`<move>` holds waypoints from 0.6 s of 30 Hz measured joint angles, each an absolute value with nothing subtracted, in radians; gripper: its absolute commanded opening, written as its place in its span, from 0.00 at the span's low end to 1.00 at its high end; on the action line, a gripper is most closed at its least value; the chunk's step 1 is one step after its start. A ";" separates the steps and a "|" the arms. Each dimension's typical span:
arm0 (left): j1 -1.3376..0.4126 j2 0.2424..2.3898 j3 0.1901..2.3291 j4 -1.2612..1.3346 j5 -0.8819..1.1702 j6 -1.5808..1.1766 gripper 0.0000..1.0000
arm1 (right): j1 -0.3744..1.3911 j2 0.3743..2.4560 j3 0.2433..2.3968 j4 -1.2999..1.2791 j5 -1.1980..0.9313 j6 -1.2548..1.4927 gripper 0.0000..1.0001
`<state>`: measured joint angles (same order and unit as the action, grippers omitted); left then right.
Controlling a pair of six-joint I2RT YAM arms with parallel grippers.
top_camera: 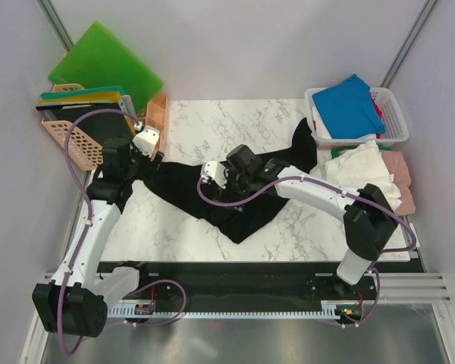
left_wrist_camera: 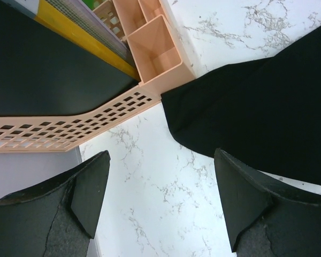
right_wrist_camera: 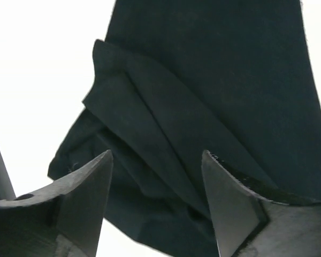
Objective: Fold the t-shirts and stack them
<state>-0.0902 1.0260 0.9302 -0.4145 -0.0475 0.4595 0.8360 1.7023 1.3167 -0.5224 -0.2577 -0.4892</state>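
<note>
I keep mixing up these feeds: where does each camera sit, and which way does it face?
Top external: above and behind the robot, looking down on the marble table; left arm and right arm show.
Left wrist: on the left arm, looking down past the open left pincer at marble and a peach organizer.
Right wrist: on the right arm, looking past the open right pincer at folds of the black t-shirt.
Shared: that shirt appears in all three.

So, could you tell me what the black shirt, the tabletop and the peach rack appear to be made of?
Black shirt: soft matte cloth, probably cotton knit; it creases and folds limply. Tabletop: white with grey veins, marble or a marble-print laminate. Peach rack: smooth moulded plastic, judging by its thin rigid walls and lattice cut-outs.
</note>
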 measured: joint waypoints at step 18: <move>-0.090 1.059 0.921 -0.413 -0.030 0.456 0.86 | 0.921 1.892 1.377 -0.441 -0.318 -0.419 0.72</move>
